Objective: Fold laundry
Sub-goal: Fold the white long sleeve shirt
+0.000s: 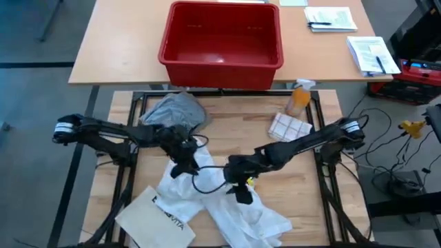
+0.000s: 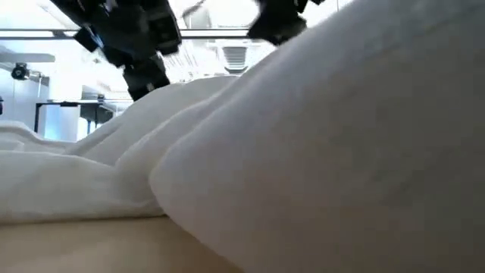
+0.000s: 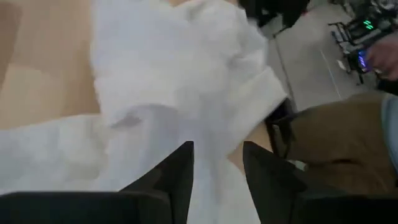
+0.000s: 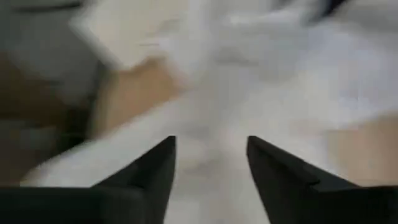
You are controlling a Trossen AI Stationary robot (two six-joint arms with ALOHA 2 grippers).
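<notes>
Folding has barely begun: the white shirt lies crumpled on the desk, grey T-shirt untouched; left pincer and right pincer both spread apart above the cloth.

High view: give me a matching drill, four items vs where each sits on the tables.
Items:
1. red bin
2. grey T-shirt
3. white shirt
4. spray bottle

Places:
A. near edge of the work table, under both tools
B. far right of the work table, beside a checked cloth
C. on the far table, centred
D. far left of the work table, by the left arm

Pairs: 1-C, 2-D, 3-A, 4-B
</notes>
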